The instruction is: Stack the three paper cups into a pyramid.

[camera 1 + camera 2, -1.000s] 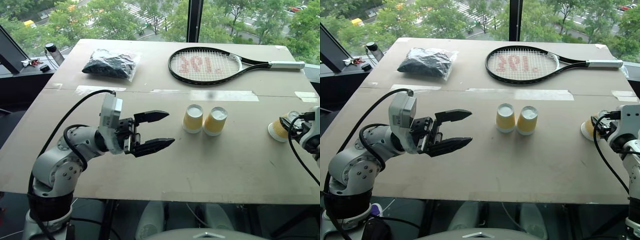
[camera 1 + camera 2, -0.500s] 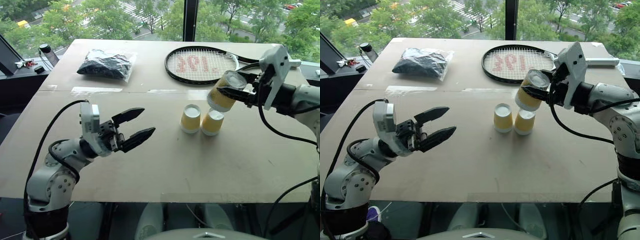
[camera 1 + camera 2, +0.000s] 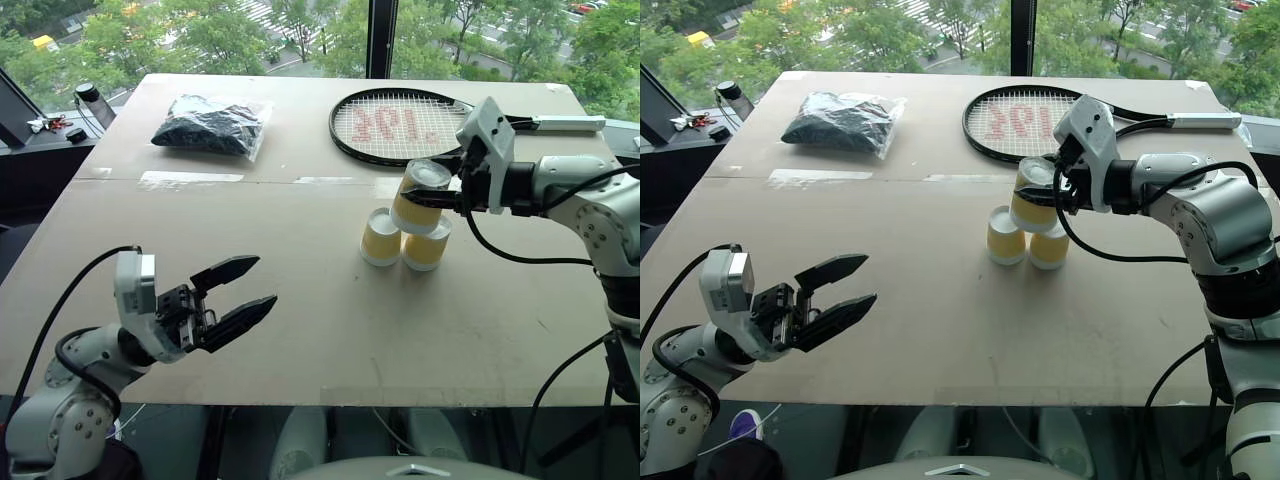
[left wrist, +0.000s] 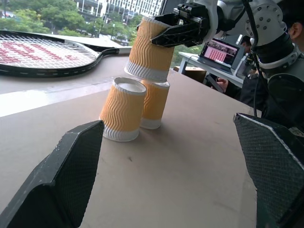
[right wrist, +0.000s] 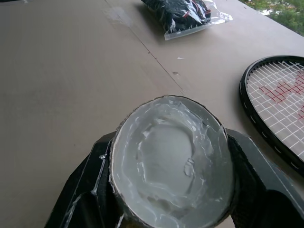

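Two paper cups (image 3: 381, 237) (image 3: 427, 245) stand upside down, side by side, at the middle of the table. The third cup (image 3: 416, 198) hangs tilted just over them, its white rim close to their bases; I cannot tell whether it touches. My right gripper (image 3: 436, 188) is shut on this cup near its base end, reaching in from the right. In the right wrist view the cup's white base (image 5: 173, 159) sits between the black fingers (image 5: 92, 190). My left gripper (image 3: 238, 296) stands open with nothing in it, low at the front left, well away from the cups (image 4: 122, 110).
A tennis racket (image 3: 410, 125) lies behind the cups. A bagged black bundle (image 3: 207, 127) sits at the back left. Tape strips (image 3: 190, 180) cross the table's (image 3: 330, 340) seam. A dark bottle (image 3: 88, 100) stands off the far left corner. A laptop (image 4: 218, 51) shows beyond the table.
My right gripper carried the third cup from the table's right edge up and left, then lowered it over the two standing cups. My open left gripper drew back toward the front left.
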You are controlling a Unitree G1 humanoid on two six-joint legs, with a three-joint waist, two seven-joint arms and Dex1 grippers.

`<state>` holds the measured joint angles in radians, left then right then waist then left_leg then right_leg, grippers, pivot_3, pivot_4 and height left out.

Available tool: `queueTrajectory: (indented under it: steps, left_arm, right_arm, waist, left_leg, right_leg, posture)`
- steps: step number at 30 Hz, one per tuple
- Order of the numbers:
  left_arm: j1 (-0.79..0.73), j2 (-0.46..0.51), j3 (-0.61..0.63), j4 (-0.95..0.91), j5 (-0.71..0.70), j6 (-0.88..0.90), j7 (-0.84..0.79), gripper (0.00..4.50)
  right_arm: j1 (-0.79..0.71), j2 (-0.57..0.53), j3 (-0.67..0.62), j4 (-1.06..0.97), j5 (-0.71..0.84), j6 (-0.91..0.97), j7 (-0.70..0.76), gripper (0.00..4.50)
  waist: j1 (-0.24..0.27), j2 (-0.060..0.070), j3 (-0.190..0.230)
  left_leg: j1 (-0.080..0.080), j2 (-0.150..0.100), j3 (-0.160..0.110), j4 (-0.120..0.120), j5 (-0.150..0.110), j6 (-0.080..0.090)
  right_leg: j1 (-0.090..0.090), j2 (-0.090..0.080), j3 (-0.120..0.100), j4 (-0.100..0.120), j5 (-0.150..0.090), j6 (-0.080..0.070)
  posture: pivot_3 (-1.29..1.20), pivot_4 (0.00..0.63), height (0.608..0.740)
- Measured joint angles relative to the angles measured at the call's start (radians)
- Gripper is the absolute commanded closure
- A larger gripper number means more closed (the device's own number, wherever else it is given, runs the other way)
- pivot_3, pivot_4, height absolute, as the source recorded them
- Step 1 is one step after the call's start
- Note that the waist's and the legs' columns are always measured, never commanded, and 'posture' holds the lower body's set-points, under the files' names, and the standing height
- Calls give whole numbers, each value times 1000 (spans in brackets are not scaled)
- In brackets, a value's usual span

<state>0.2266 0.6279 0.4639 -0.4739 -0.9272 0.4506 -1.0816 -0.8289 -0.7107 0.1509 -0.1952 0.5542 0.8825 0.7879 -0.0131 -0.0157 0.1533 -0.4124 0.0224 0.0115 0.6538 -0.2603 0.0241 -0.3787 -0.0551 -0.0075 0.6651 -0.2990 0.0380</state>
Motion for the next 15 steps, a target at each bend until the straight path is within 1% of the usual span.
queueTrajectory:
  steps: [6, 10, 15]
  left_arm:
    - [21, -2, 22, -19, -20, -7, 19, 0]
    - [20, -11, 50, -25, -57, -19, 24, 0]
    - [20, -8, 56, -18, -58, -21, 12, 0]
  right_arm:
    - [0, 11, 10, 19, -39, -17, 30, 2356]
    - [4, 10, 7, 10, -39, -12, 38, 2356]
    - [22, 9, -3, -23, -36, 0, 34, 2356]
  waist:
    - [1, 0, 0]
    - [1, 0, 0]
    - [1, 0, 0]
  left_leg:
    - [-1, 0, 0, 1, 0, 0]
    - [-1, 0, -1, 1, 0, 0]
    - [-1, 0, 0, 1, 0, 0]
  right_leg:
    - [0, 0, 0, 0, 0, 0]
    - [0, 0, -1, 0, 0, 0]
    - [0, 0, -1, 0, 0, 0]
  posture:
    - [0, 150, 740]
    - [0, 150, 740]
    - [0, 150, 740]
